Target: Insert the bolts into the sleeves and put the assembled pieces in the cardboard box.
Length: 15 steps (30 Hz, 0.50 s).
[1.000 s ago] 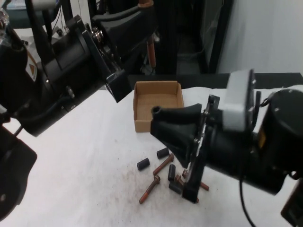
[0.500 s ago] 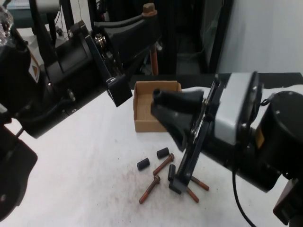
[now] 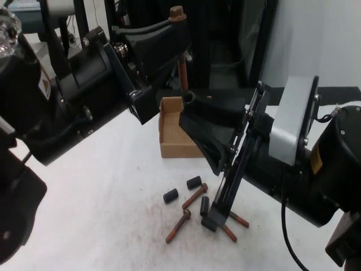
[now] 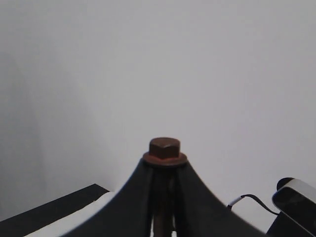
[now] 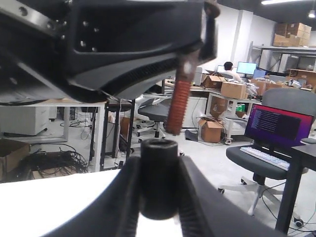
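My left gripper (image 3: 177,25) is shut on a rusty bolt (image 3: 183,70), held upright with its hex head (image 4: 164,149) above the fingertips and its threaded shank hanging down. My right gripper (image 3: 189,106) is shut on a black sleeve (image 5: 158,177), held upright with its open end up. In the right wrist view the bolt's shank (image 5: 177,106) ends just above the sleeve's mouth, slightly off to one side. The cardboard box (image 3: 169,148) stands on the white cloth behind, partly hidden by my right gripper. Loose sleeves (image 3: 171,196) and bolts (image 3: 178,225) lie on the cloth in front.
More loose pieces lie near the middle of the cloth: a sleeve (image 3: 194,182), another sleeve (image 3: 204,205), a bolt (image 3: 195,196) and a bolt (image 3: 237,219). The cloth to the left of the pile is bare. Dark frames stand behind the bench.
My right gripper has risen from near the loose pieces, carrying the sleeve up under the bolt. The left gripper with the bolt has barely moved.
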Each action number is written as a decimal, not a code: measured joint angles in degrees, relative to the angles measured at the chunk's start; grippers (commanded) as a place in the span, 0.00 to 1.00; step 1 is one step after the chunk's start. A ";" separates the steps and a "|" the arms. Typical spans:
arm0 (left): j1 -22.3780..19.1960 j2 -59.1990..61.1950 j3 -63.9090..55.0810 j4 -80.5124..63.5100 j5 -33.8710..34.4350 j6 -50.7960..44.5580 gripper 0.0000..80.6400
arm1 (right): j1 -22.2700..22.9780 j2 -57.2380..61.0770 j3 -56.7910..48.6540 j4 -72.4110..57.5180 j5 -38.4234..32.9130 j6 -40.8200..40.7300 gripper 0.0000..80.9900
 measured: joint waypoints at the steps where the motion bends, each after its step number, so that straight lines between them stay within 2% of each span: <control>1: 0.00 0.00 0.00 0.00 0.00 0.00 0.00 | 0.00 0.00 0.00 0.00 -0.12 0.00 0.01; 15: -1.85 0.00 0.00 0.00 0.00 1.06 0.00 | -0.76 0.00 0.00 0.00 0.93 0.00 0.01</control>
